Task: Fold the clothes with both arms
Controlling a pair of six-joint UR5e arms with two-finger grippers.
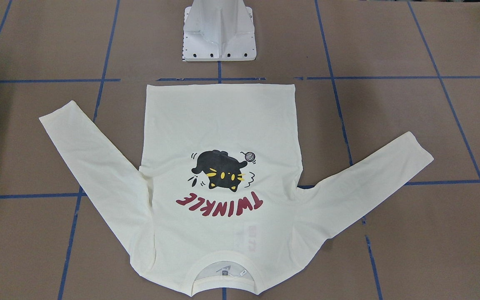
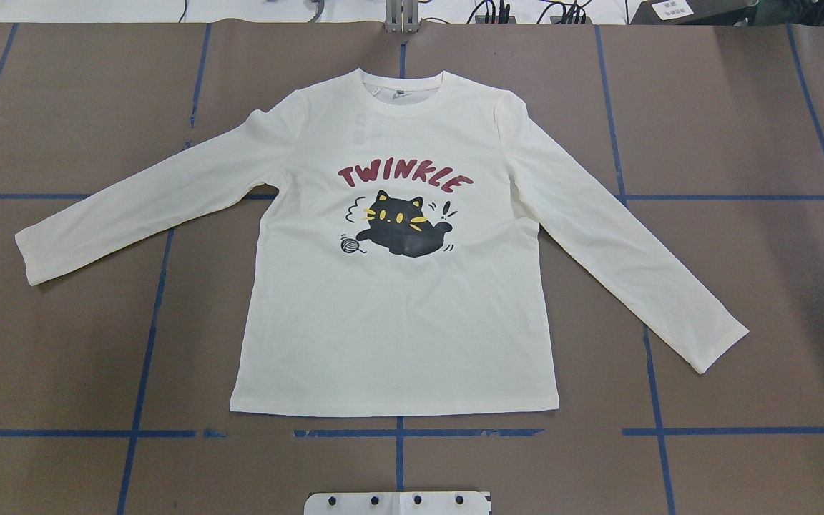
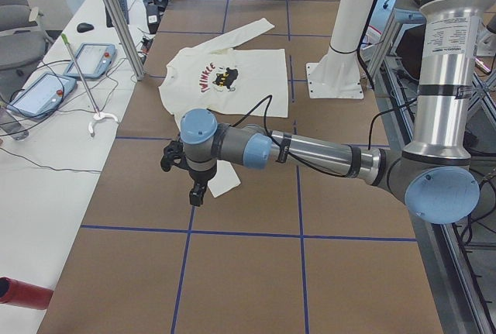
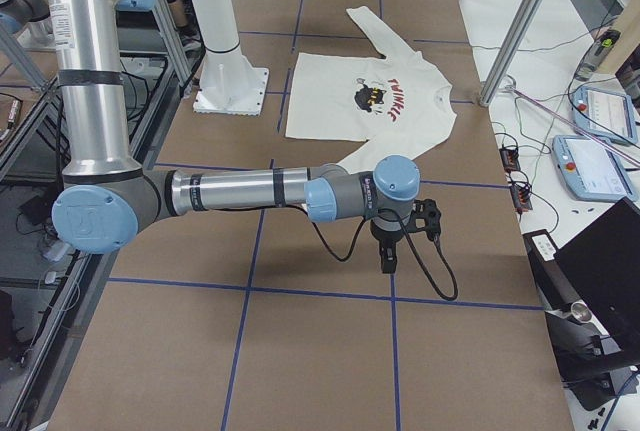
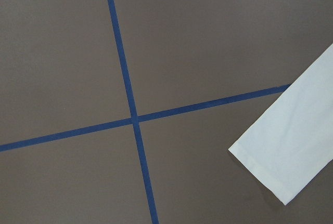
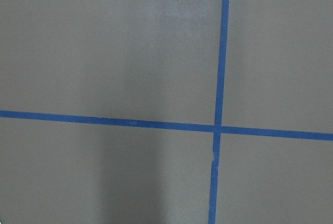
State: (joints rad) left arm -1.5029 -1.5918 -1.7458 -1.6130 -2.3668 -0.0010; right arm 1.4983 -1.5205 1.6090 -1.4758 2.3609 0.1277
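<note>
The clothes are one cream long-sleeved T-shirt [image 2: 398,322] with a black cat print and red "TWINKLE" lettering. It lies flat and face up on the brown table, both sleeves spread outward [image 1: 223,125]. Its collar points away from the robot. My left gripper [image 3: 199,192] hangs above the table just off the end of the shirt's near sleeve, and the left wrist view shows that cuff [image 5: 291,151]. Well off the shirt's other side, my right gripper [image 4: 387,256] hangs over bare table. Whether either gripper is open or shut I cannot tell. Neither touches the shirt.
The white pedestal base [image 1: 219,37] stands just behind the shirt's hem. Blue tape lines [image 2: 398,433] grid the brown table. Side tables hold tablets and cables [image 3: 97,59] [image 4: 600,161]. A metal post [image 3: 116,16] and a red cylinder [image 3: 23,291] stand at the table's end.
</note>
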